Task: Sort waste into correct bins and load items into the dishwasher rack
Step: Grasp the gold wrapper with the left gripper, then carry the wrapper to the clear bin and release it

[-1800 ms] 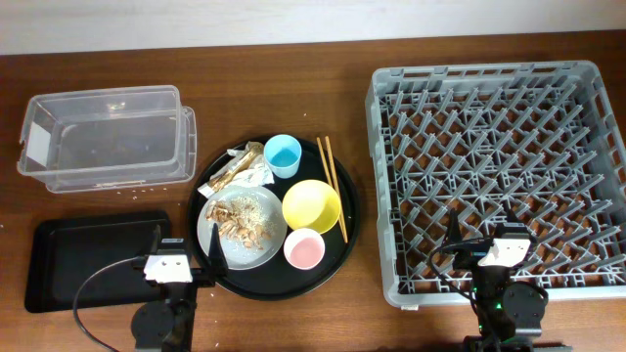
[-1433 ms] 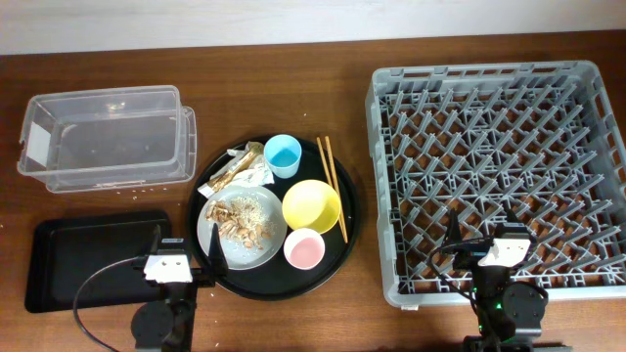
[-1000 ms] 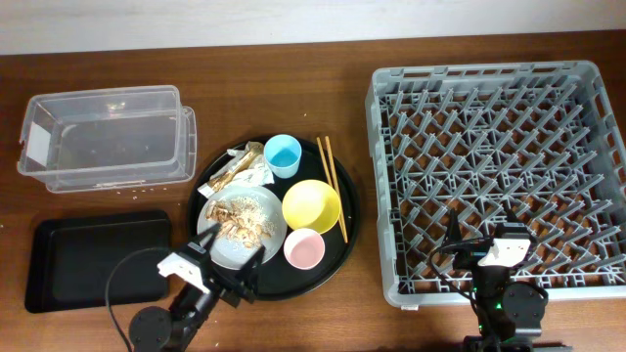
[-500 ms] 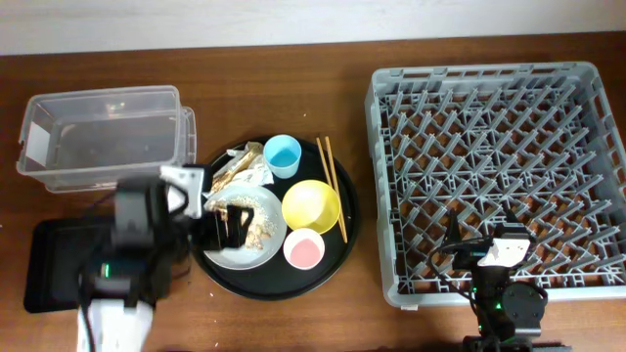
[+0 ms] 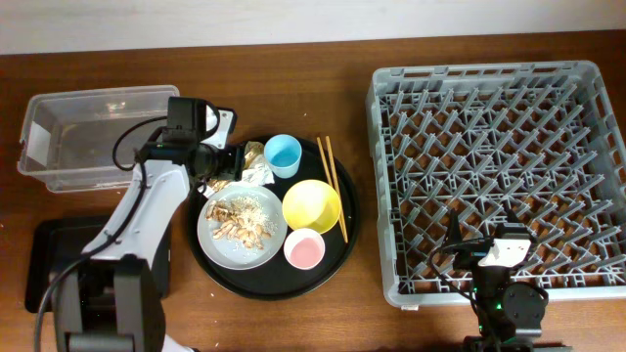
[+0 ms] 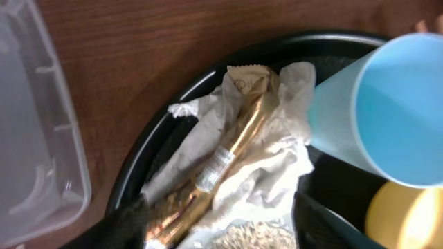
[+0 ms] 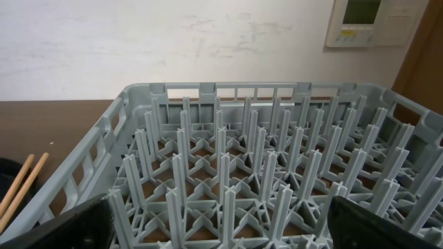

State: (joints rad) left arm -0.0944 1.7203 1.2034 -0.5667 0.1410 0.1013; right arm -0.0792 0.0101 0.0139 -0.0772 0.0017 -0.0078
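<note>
The crumpled white-and-brown wrappers lie at the back left of the round black tray; they fill the left wrist view. My left gripper is open just above them, one finger on each side. The light-blue cup stands right beside the wrappers. The grey plate holds the food scraps. The yellow bowl, pink cup and chopsticks are on the same tray. My right gripper is open and empty over the rack's front edge.
The clear tub is just left of my left gripper, its rim in the left wrist view. The shallow black tray lies at the front left. The grey dishwasher rack takes up the right side.
My left arm has swung from the table's front edge up over the plate to the wrappers at the tray's back left. The right arm has not moved.
</note>
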